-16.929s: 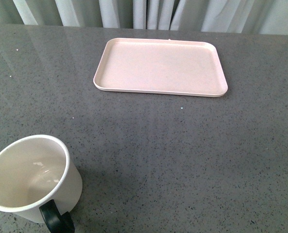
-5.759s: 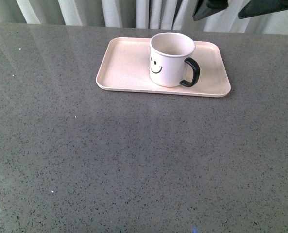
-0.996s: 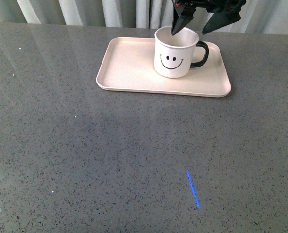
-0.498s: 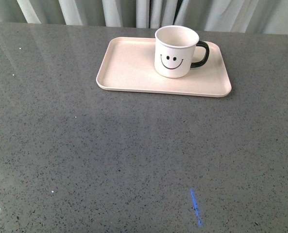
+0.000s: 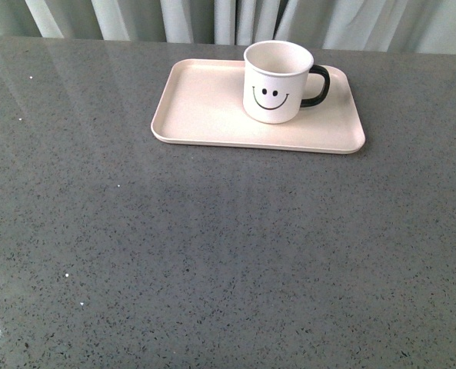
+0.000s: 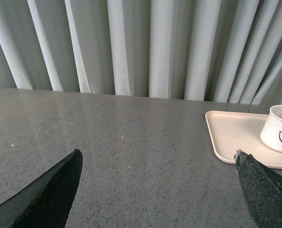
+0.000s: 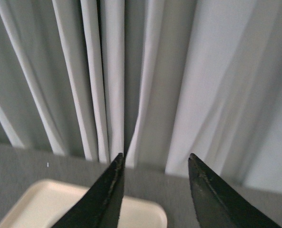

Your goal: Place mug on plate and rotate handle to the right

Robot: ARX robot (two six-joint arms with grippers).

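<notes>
Change since earlier frames: the mug, once on the bare bench at my near left, now stands on the plate. My right jaws, over the mug a second ago, are gone from the front view. A blue streak seen on the bench half a second ago is gone too.

Item 1, mug: white, upright, open mouth up, smiley face towards me. It rests on the plate's right half, towards 1 o'clock of the plate's centre, clear of the rim.

Item 2, handle: black loop, at 3 o'clock of the mug body, a little to the far side.

Item 3, plate: pale pink, flat on the bench at 12 o'clock in the front view, before the curtain.

Item 4, left gripper: jaws spread wide, nothing between them, low over bare bench. Plate edge and mug show just past one jaw tip, apart from it.

Item 5, right gripper: jaws parted, nothing held, raised towards the curtain, with a corner of the plate below and beyond them. The mug is not in this view.

Status: by my judgement, placing is done and the handle points right as asked. Nothing appears left beyond keeping both arms clear.
</notes>
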